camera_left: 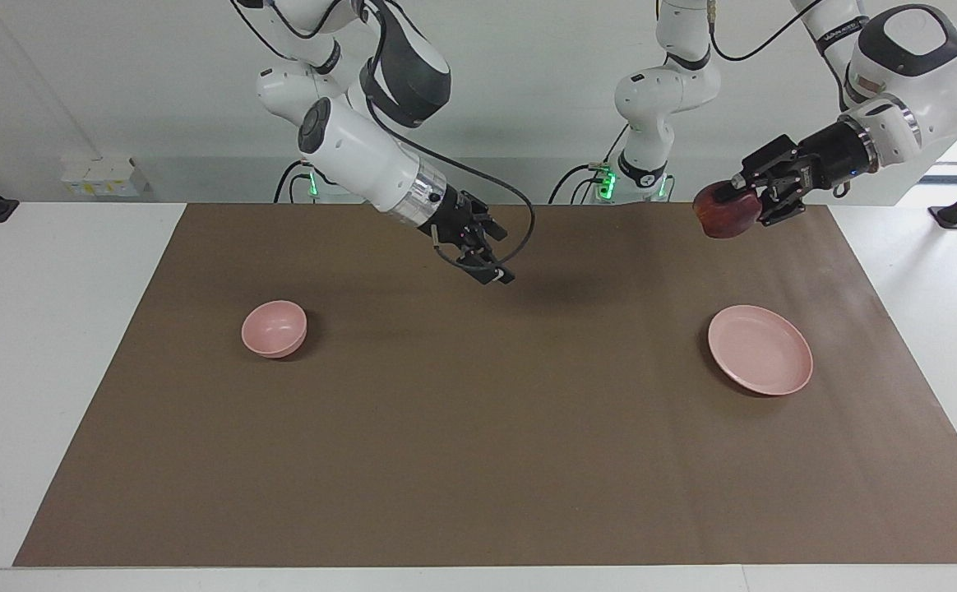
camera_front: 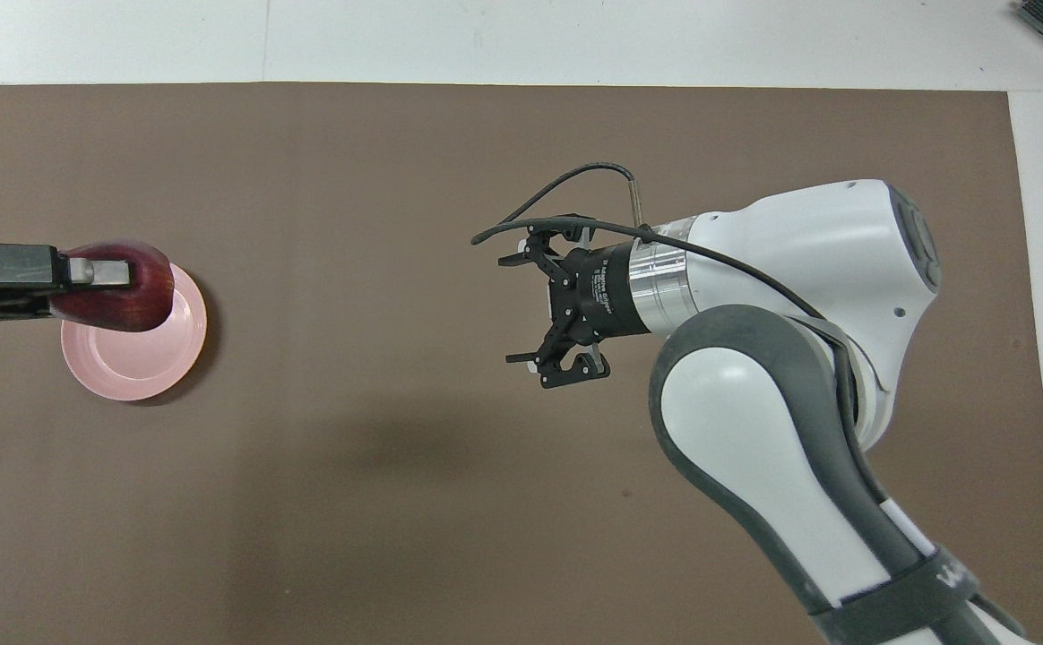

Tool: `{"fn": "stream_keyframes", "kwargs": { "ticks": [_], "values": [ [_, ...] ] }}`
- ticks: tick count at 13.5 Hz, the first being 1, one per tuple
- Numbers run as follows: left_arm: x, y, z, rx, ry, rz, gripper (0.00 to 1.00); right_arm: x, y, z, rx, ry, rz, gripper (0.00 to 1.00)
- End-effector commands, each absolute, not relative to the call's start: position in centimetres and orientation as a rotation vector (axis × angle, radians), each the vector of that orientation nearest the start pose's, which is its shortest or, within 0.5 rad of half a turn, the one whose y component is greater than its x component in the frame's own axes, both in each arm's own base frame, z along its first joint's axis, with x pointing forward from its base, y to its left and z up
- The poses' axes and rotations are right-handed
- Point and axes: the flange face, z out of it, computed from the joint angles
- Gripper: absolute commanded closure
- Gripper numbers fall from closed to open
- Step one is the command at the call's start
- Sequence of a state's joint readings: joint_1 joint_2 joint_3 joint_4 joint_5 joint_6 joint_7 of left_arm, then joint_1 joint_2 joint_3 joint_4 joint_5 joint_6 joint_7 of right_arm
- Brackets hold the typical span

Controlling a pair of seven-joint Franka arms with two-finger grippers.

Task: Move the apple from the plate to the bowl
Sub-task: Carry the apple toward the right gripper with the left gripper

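A brown mat [camera_left: 478,427] covers most of the white bench [camera_left: 51,329], leaving bare white strips at both ends. The plate [camera_left: 760,360] lies on the mat toward the left arm's end of the bench, set in from the mat's edge there. The bowl [camera_left: 274,329] sits toward the right arm's end, well apart from the plate. Between the two dishes the mat is bare, and the strip along the bench edge farthest from the robots is open too.

The left end effector [camera_left: 743,200] is raised in the air, pinching the apple [camera_left: 721,215] between its fingers. In the overhead view the apple [camera_front: 123,291] overlaps the plate's [camera_front: 141,367] rim, but the facing view shows it lifted well clear of the dish.

The right end effector [camera_left: 491,261] hangs over the middle of the mat with its fingers spread and nothing between them, between the bowl and the plate along the bench's length.
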State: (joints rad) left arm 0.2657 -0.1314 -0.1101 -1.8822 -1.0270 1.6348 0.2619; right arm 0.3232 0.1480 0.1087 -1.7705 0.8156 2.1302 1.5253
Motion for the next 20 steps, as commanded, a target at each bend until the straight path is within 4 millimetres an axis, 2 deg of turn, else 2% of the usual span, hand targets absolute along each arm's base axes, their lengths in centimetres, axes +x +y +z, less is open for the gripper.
{"fn": "stream_keyframes", "kwargs": {
  "ticks": [1,5,7,11,15,17,20],
  "values": [
    [51.3,-2.4,59.0,2.077,0.054,0.15,1.0,55.8,29.0,50.8,-1.785,1.688,0.676,0.0],
    [51.7,-7.8,56.1,2.036,0.092,0.161,1.0,55.8,29.0,50.8,-1.785,1.688,0.676,0.0],
    [51.7,-9.8,54.2,2.013,0.124,0.146,1.0,55.8,29.0,50.8,-1.785,1.688,0.676,0.0],
    [51.4,-16.9,51.7,2.015,0.159,0.175,1.0,55.8,28.9,50.8,-1.784,1.688,0.674,0.0],
    [50.7,-21.3,49.9,2.029,0.138,0.154,1.0,55.8,28.9,50.8,-1.784,1.688,0.674,0.0],
    [50.3,-22.6,49.8,2.023,0.127,0.14,1.0,55.8,29.0,50.8,-1.783,1.688,0.676,0.0],
    [49.0,-26.1,49.7,2.026,0.112,0.154,1.0,55.8,28.9,50.8,-1.784,1.688,0.674,0.0]
  ]
}}
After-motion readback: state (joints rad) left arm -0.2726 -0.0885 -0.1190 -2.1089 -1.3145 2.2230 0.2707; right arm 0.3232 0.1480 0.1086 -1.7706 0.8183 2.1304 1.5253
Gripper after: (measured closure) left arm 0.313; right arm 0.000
